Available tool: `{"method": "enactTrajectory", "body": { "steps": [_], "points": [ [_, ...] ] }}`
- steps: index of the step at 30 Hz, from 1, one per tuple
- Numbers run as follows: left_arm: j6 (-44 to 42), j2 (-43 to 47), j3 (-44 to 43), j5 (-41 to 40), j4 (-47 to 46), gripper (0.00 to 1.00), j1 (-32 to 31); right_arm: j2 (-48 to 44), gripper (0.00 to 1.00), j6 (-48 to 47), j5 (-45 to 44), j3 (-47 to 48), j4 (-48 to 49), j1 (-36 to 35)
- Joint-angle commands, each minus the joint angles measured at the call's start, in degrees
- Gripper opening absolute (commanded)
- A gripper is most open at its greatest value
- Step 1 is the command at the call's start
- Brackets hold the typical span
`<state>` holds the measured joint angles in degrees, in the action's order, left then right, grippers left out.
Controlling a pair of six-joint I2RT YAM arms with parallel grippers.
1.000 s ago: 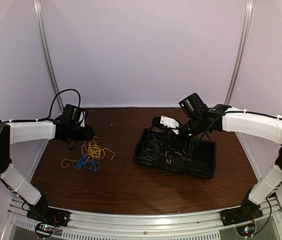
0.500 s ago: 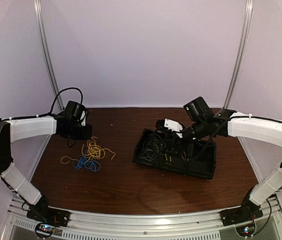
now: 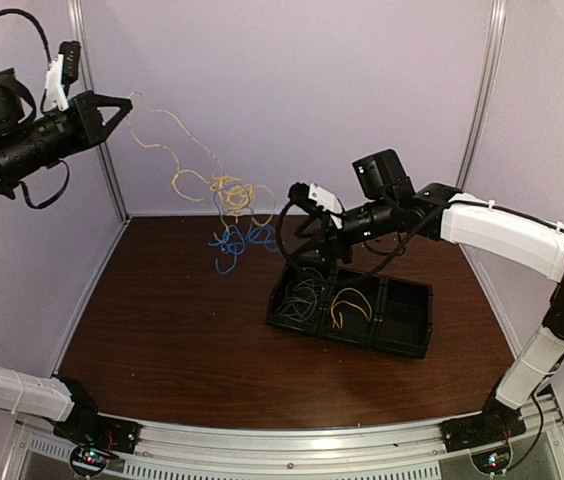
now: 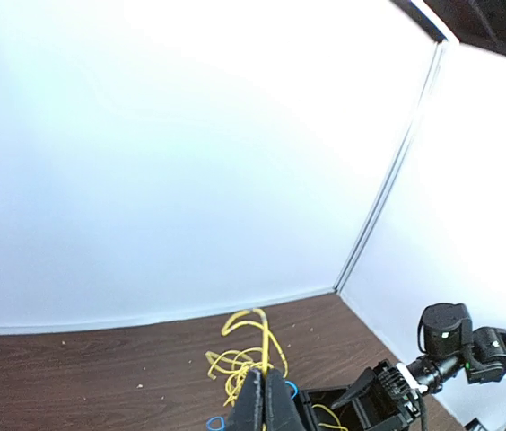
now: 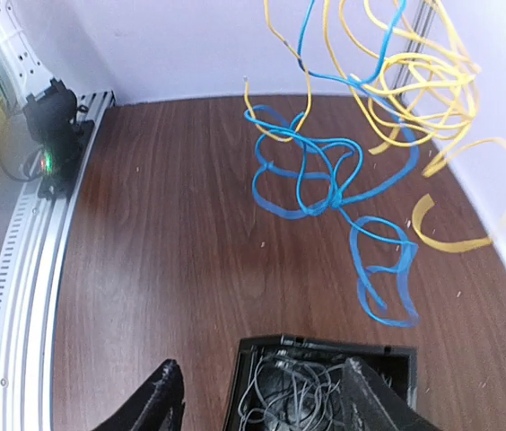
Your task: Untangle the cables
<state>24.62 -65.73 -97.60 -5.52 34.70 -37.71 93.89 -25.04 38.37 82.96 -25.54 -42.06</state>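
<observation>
My left gripper [image 3: 125,100] is raised high at the far left and is shut on a yellow cable [image 3: 177,150]. From it a tangle of yellow cable [image 3: 234,193] and blue cable [image 3: 230,243] hangs in the air above the table. In the left wrist view the shut fingers [image 4: 265,400] pinch the yellow cable [image 4: 255,346]. My right gripper [image 3: 295,205] is open and empty above the black tray's left end. In the right wrist view its gripper [image 5: 260,366] stands open, with the blue cable [image 5: 325,171] and yellow cable [image 5: 414,81] dangling ahead. Grey cables [image 5: 316,391] lie in the tray.
The black tray [image 3: 402,345] sits right of centre with three compartments: grey cables [image 3: 307,290] on the left, a yellow cable [image 3: 347,305] in the middle. White walls close in the back and sides. An aluminium rail [image 3: 292,440] runs along the near edge.
My left arm has swung from table height to high at the far left, lifting the yellow and blue tangle off the table. My right gripper has moved up and left from the tray.
</observation>
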Motion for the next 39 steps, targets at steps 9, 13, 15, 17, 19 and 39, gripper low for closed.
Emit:
{"method": "enactTrajectory", "body": {
  "steps": [9, 13, 15, 17, 19, 39],
  "points": [
    [1.3, 4.6, 2.5, 4.9, 2.7, 0.0, 0.3, 2.8, 0.72, 3.5, 0.6, 13.5, 9.1, -6.1],
    [2.5, 5.9, 8.9, 9.5, 0.2, 0.0, 0.3, 6.4, 0.76, 3.8, 2.8, 15.5, 8.5, -9.3],
    [3.9, 7.1, 12.6, 10.4, -1.5, 0.0, 0.3, 8.6, 0.77, 4.2, 4.3, 14.6, 8.9, -10.9],
    [4.8, 8.3, 15.2, 10.7, -2.4, 0.0, 0.3, 9.8, 0.77, 5.5, 4.7, 12.0, 11.7, -12.5],
    [5.4, 9.2, 16.9, 10.8, -2.2, 0.0, 0.3, 11.0, 0.77, 8.0, 5.4, 8.8, 16.0, -13.1],
    [7.2, 9.6, 11.0, 12.7, 3.3, 0.0, 0.3, 28.8, 0.52, 18.7, 2.8, 19.0, 27.3, -11.5]
  ]
}}
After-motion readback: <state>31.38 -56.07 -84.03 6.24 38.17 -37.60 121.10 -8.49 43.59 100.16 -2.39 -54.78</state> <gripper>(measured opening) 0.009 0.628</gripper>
